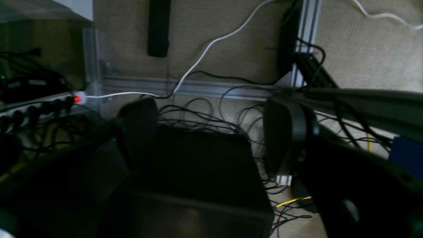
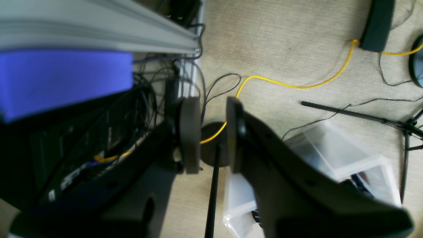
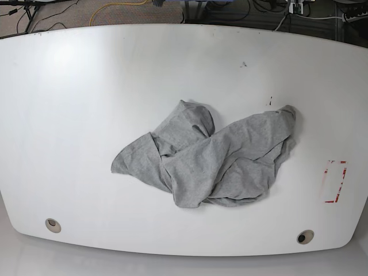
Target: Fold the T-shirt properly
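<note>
Nothing of the fold is begun yet: the shirt lies in a crumpled heap a little right of the middle of the table, with no arm over it in the base view.

On the left of that view, where the right arm belongs, the tabletop is bare. The right wrist view shows the right gripper hanging off the table over carpet, a yellow cable and a clear bin; its fingers stand close together with a narrow gap and nothing between them.

In the heap, a rounded lobe sticks up left of centre, a flap trails to the lower left, and another lobe reaches up to the right. No print, collar or hem can be told apart.

On the right, the left gripper also hangs over floor and tangled wires, fingers spread wide and empty.

Judging by this, the step in hand is the very start. The next move calls for both arms to come over the table, take hold at two edges of the heap, and spread it flat before any fold.
</note>
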Robot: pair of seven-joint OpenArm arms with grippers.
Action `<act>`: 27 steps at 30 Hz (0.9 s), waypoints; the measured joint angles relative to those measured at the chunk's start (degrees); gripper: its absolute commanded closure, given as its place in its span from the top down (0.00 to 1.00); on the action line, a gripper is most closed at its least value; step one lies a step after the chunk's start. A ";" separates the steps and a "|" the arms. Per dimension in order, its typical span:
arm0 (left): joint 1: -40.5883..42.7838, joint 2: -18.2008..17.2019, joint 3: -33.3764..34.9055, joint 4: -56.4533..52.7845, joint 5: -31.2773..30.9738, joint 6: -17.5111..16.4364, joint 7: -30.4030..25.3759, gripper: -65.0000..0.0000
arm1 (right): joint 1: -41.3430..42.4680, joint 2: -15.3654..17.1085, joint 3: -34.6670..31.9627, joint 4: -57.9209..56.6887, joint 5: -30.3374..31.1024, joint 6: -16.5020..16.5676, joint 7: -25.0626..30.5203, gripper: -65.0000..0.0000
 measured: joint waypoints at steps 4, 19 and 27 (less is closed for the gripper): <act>2.56 0.98 -0.15 3.13 0.02 0.04 0.26 0.71 | -2.71 -0.74 0.22 3.06 -0.04 -0.39 -0.31 0.20; 9.60 2.67 -0.09 11.93 -4.07 -0.09 0.31 0.71 | -10.27 -0.74 -0.11 9.22 7.48 0.04 -0.20 0.20; 12.20 2.19 -0.02 16.26 -7.48 0.00 0.42 0.71 | -11.43 0.04 -0.02 10.25 7.52 2.84 -0.46 0.20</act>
